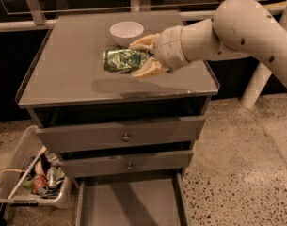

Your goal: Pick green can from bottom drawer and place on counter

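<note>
Nearest to us, the bottom drawer [129, 204] is standing pulled out from the grey cabinet, and we are looking down onto its flat floor. To its left, a translucent plastic bin [63, 197] is sitting on the speckled floor [237, 164], holding a red can [39, 184], a silver can [51, 176] and other small items that we cannot make out.

Above the open tray, we are seeing the middle drawer [157, 161] and the top drawer [86, 135] closed, each showing a small round knob at its centre.

Over the counter [63, 74], the gripper [139, 59] is reaching in from the right on a thick cream arm [237, 27]. Its two tan fingers [147, 69] are clamping the green can [119, 60] between them, one on the far side and one on the near side. The can is lying horizontally, with its metal end pointing left. It is casting a shadow on the surface nearer to us, so it appears to be hanging just above the counter rather than resting on it.

Just beyond the can, a white bowl [126, 32] is standing upright on the counter, near the far finger but apart from it.
</note>
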Motion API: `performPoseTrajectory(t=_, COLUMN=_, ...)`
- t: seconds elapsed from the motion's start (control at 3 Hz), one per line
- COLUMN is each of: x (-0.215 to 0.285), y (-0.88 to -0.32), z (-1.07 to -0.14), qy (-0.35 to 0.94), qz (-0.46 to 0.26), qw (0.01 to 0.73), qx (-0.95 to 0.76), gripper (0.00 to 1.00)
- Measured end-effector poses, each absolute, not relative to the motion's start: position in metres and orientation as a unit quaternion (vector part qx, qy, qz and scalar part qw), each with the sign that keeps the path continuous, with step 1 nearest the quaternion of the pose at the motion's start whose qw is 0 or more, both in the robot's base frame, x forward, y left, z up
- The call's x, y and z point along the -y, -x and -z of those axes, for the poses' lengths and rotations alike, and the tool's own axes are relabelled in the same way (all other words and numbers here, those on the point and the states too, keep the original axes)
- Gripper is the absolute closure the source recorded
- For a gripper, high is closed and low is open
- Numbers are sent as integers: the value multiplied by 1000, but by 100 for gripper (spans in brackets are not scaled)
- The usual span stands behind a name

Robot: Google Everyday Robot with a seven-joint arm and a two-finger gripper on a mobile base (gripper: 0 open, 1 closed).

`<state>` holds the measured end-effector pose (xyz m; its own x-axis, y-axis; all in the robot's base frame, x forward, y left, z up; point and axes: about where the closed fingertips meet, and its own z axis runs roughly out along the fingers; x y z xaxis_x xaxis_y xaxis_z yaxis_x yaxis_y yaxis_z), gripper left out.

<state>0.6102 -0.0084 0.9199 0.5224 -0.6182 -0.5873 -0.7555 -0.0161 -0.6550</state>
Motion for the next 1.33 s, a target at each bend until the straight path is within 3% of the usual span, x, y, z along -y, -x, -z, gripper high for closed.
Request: performPoseTrajectory(t=1.33, x=-7, y=-689, z=-863, qy=601, qz=-137, qw=518, qx=-593, gripper=100)
